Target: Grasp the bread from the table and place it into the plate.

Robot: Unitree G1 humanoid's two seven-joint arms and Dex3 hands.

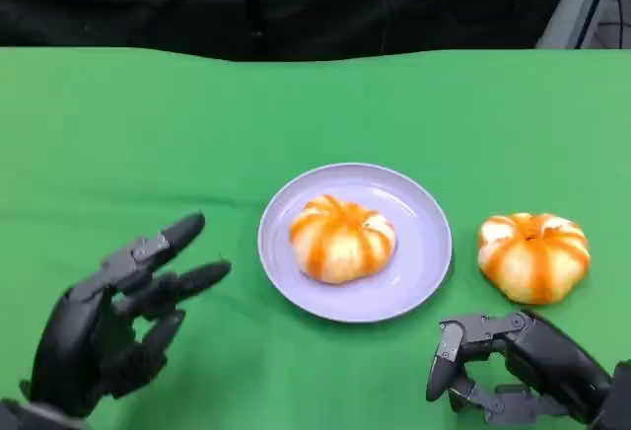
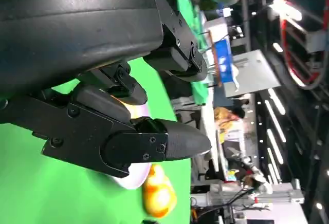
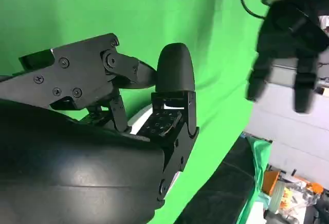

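The bread (image 1: 533, 256) still on the table lies just ahead of the right hand (image 1: 513, 371), slightly to its outer side, beside the plate (image 1: 424, 272) (which already carries one bread (image 1: 341, 238)). That hand is clearly the nearer; it hangs low with fingers curled nearly closed, holding nothing. The round loaf offers no long axis. The left hand (image 1: 113, 322), fingers spread and empty, sits well apart beyond the plate.

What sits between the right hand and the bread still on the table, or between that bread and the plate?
Nothing visible. The right hand is just in front of the bread on the cloth, and bare green cloth separates it from the plate, which already holds another bread.
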